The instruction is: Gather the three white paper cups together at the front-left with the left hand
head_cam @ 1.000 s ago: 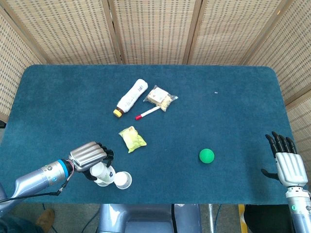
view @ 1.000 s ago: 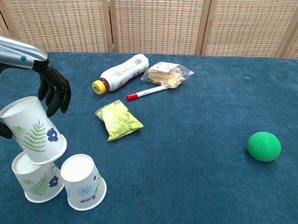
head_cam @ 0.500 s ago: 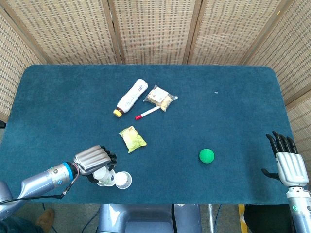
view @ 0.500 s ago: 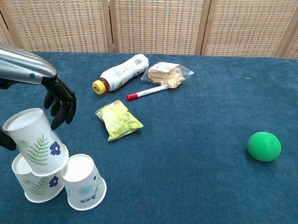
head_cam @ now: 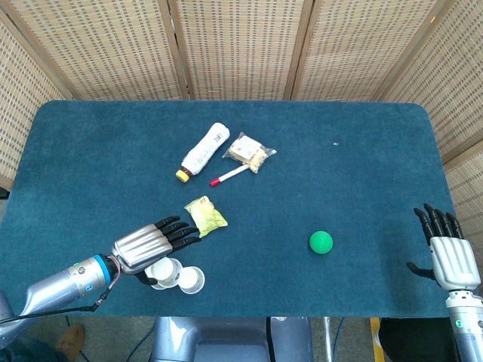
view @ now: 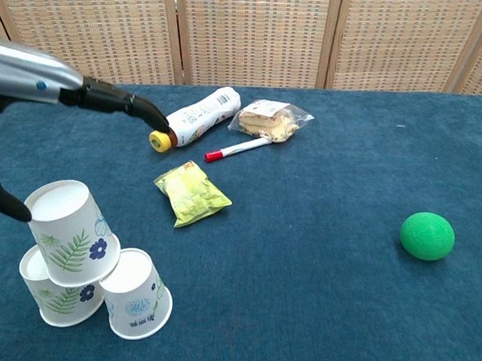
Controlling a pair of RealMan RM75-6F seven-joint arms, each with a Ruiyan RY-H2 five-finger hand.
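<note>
Left hand point(head_cam: 149, 241): we saw fingers spread, holding nothing, over the paper cups point(view: 86, 279).
Cups: clustered at seven o'clock.
Right hand point(head_cam: 450, 256): fingers apart, empty.

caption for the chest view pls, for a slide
Left hand spread open above three stacked white paper cups at the table's front-left.

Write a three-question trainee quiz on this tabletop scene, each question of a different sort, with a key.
1. True or false: the left robot hand grips a white paper cup.
2. The top white paper cup rests on: A) two other cups, B) the yellow snack packet, C) the green foam ball.
3. Fill in: the red-capped white marker lies between the white plastic bottle and the ____.

Key: 1 false, its fingers are spread. 2 A. 3 clear snack bag.
</note>
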